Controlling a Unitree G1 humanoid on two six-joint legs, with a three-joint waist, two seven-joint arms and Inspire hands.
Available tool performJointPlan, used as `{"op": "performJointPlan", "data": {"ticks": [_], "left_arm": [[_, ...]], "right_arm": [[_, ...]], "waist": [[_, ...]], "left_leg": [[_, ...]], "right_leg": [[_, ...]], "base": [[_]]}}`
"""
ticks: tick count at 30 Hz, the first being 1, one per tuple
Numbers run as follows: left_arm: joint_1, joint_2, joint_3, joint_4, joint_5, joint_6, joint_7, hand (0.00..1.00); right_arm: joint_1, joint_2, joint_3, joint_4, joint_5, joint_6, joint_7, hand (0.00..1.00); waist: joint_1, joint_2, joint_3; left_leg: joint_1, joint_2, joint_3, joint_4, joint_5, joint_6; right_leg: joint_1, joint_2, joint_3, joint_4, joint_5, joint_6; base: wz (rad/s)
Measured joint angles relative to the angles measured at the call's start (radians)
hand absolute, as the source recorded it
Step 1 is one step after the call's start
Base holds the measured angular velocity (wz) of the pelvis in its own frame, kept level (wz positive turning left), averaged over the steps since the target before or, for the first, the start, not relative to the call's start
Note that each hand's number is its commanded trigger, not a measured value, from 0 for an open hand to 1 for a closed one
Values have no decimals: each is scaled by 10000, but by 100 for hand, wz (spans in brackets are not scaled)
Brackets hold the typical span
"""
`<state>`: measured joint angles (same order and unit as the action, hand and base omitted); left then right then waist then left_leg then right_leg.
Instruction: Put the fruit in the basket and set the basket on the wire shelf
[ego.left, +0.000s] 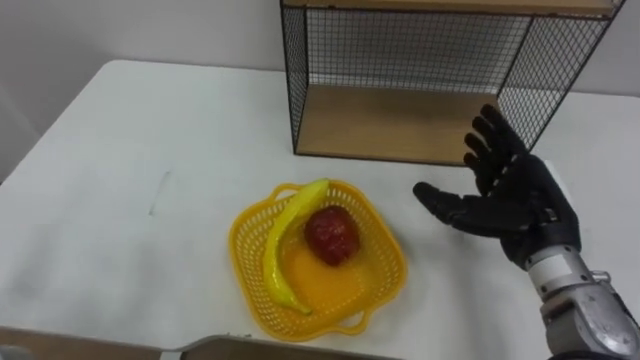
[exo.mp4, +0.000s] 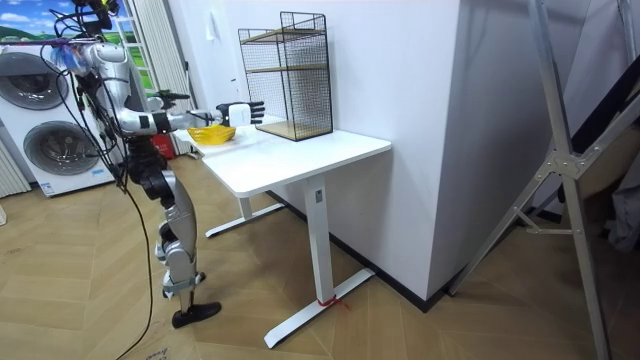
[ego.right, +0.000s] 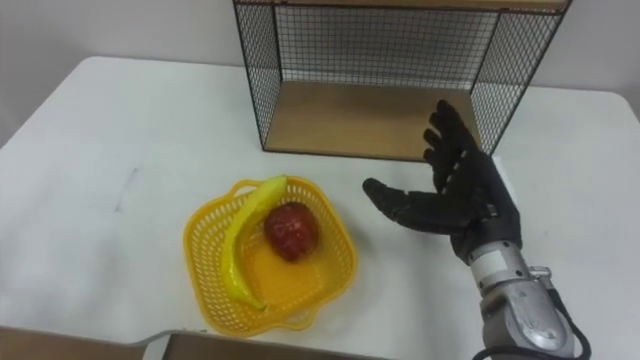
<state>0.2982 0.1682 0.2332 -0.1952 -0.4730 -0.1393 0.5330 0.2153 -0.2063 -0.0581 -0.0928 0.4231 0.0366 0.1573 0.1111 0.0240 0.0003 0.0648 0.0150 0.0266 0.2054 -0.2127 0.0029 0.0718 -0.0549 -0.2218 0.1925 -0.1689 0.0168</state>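
Note:
A yellow plastic basket (ego.left: 370, 290) (ego.right: 205, 290) sits on the white table near its front edge. Inside it lie a yellow banana (ego.left: 288, 240) (ego.right: 240, 240) and a red apple (ego.left: 331, 235) (ego.right: 290, 231), side by side. My right hand (ego.left: 515, 195) (ego.right: 463, 200) hovers open to the right of the basket, fingers spread, palm turned toward it, not touching it. Behind stands the black wire shelf (ego.left: 400, 125) (ego.right: 360, 120) with a wooden floor board, its open front facing me. In the room view I stand at the table's end with the basket (exo.mp4: 212, 134) before me.
The white table (ego.left: 140, 160) stretches bare to the left of the basket. The shelf (exo.mp4: 288, 75) has two tiers and stands against the wall. Washing machines (exo.mp4: 50, 130) stand behind me on the room view's left.

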Motion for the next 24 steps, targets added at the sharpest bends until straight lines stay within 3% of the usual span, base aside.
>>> {"op": "performJointPlan", "data": {"ticks": [2,3,5,12,18,24], "left_arm": [[0,-2,-449,36,-541,15,-711,0],[-1,-5,-705,37,-944,20,-1159,0],[0,-15,-1028,131,-1553,19,-1817,0],[-16,-102,-2016,1490,-2036,285,-4117,0],[-17,-250,-2084,1748,-2035,552,-4966,0],[-15,-409,-2174,1753,-2148,684,-5294,0]], "right_arm": [[-3,180,73,157,22,0,50,0],[-14,183,96,153,60,0,71,0],[-20,177,165,151,82,-1,69,0],[-33,189,647,537,53,-39,499,0],[-50,191,777,551,58,-39,693,0],[-159,193,802,549,96,-39,877,0]], "waist": [[-78,-16,48],[-187,-42,132],[-277,-110,172],[-418,-246,115],[-503,-241,116],[-487,-241,115]], "left_leg": [[0,18,32,1,0,0],[-24,26,76,-15,-1,-1],[-56,25,95,-58,-1,-3],[-42,48,268,-11,2,-1],[-18,64,283,-28,2,-1],[-50,69,301,-32,0,-3]], "right_leg": [[-32,14,34,61,1,-1],[-63,18,80,117,0,-2],[-99,14,90,112,-12,-16],[-219,40,271,110,-15,-20],[-210,54,271,110,-15,-21],[-195,57,259,128,-5,-33]], "base": [[-7],[-8],[-8],[-7],[0],[0]]}}
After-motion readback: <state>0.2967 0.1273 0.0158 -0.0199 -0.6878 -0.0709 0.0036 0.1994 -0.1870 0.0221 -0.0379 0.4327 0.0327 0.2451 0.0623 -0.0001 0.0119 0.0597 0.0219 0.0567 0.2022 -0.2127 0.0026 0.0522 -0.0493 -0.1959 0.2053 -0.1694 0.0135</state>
